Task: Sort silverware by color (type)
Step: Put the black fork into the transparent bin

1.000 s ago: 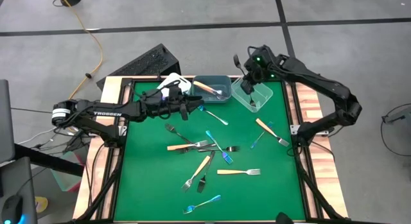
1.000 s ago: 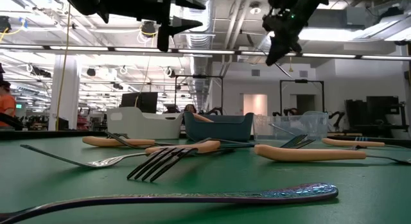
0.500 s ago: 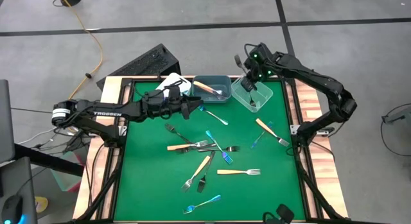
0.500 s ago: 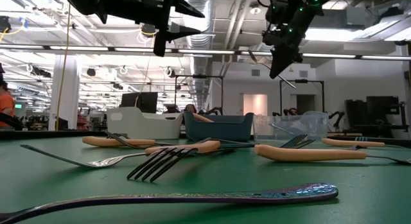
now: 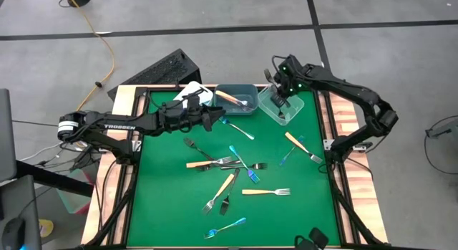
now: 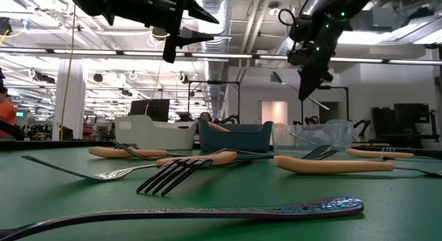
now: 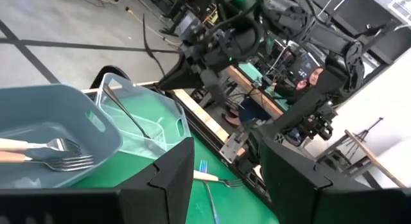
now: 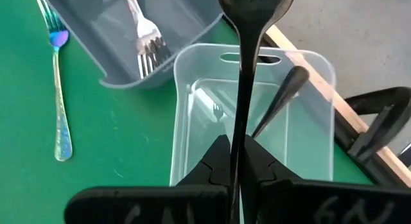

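My right gripper [image 8: 237, 161] is shut on a black utensil [image 8: 247, 70] above the clear bin [image 5: 283, 110], where another black utensil [image 8: 280, 95] leans against the wall. My left gripper [image 7: 225, 179] hovers open near the white bin [image 5: 193, 92] and the grey-blue bin [image 5: 240, 99], which holds orange-handled forks [image 7: 38, 153]. Several forks lie flat on the green mat: orange-handled [image 5: 204, 164], [image 5: 265, 192], [image 5: 300, 145], blue [image 5: 236, 225], [image 5: 243, 160]. My right gripper pinches the black utensil's thin handle [image 8: 241, 131] between its two fingers. The utensil slants up from the fingertips, its broad end [image 8: 257, 2] farthest out. It is lifted clear, above the clear bin.
An iridescent blue fork [image 8: 58, 89] lies on the mat beside the grey-blue bin. A black box [image 5: 161, 69] sits beyond the table's far left corner. The mat's near left part [image 5: 164, 214] has free room. Wooden rails [image 5: 336, 121] border the mat.
My right gripper has carried the black utensil a little toward the table's right edge and down toward the clear bin, staying shut on it.
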`<state>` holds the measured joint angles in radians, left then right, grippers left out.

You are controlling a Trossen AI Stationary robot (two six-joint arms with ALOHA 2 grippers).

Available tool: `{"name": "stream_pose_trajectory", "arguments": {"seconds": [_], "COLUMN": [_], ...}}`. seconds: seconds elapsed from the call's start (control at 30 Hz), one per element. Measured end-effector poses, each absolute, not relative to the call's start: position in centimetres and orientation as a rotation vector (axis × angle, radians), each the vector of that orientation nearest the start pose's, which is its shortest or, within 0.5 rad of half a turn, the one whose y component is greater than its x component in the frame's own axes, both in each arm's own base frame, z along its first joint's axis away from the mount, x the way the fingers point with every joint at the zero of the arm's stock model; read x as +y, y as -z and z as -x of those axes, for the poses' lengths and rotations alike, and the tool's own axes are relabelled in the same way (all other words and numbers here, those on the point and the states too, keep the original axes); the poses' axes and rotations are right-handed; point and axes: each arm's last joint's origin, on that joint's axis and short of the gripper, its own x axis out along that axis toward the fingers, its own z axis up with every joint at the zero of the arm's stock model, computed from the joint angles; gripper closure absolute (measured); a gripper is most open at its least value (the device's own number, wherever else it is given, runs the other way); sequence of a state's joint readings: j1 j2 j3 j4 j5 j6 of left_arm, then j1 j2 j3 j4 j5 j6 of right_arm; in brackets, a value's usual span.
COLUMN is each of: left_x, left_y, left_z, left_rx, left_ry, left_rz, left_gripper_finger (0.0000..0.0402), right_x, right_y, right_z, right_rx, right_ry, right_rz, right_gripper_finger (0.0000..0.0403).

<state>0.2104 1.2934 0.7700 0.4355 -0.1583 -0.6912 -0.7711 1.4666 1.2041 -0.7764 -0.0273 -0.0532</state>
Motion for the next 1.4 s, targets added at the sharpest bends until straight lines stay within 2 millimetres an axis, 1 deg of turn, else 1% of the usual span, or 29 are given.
{"name": "stream_pose_trajectory", "arguments": {"seconds": [0.1,0.33,0.57,0.7,0.8,0.93,1.03,1.13,1.2,1.4], "left_x": [6.4,6.6,6.2,6.1,6.2,6.2,6.2,6.2,6.2,6.3], "left_y": [-27.8,-27.8,-27.8,-27.8,-27.8,-27.8,-27.8,-27.8,-27.8,-27.8], "left_z": [-27.9,-27.8,-27.9,-27.9,-27.9,-27.8,-27.8,-27.8,-27.8,-27.8], "left_rx": [-0.046,-0.067,-0.063,-0.070,-0.078,-0.091,-0.094,-0.095,-0.098,-0.101], "left_ry": [-0.390,-0.447,-0.424,-0.448,-0.463,-0.481,-0.485,-0.487,-0.495,-0.518], "left_rz": [0.692,0.690,0.711,0.705,0.709,0.729,0.736,0.736,0.735,0.712], "left_gripper_finger": [0.0239,0.0239,0.0239,0.0239,0.0239,0.0239,0.0239,0.0239,0.0239,0.0239], "right_x": [-20.4,-20.5,-20.8,-20.7,-20.5,-20.6,-20.8,-21.2,-21.3,-21.9], "right_y": [-27.2,-27.3,-27.3,-27.2,-26.3,-24.4,-23.0,-22.1,-21.9,-22.2], "right_z": [-21.3,-21.7,-21.4,-21.3,-21.0,-20.1,-19.5,-19.1,-18.8,-19.0], "right_rx": [0.983,0.914,0.909,0.917,0.947,0.989,0.986,0.953,0.950,0.882], "right_ry": [0.642,0.562,0.575,0.580,0.600,0.614,0.640,0.670,0.680,0.689], "right_rz": [-0.360,-0.377,-0.391,-0.399,-0.421,-0.453,-0.479,-0.492,-0.497,-0.488], "right_gripper_finger": [0.0386,0.0385,0.0385,0.0385,0.0385,0.0385,0.0385,0.0385,0.0385,0.0385]}}
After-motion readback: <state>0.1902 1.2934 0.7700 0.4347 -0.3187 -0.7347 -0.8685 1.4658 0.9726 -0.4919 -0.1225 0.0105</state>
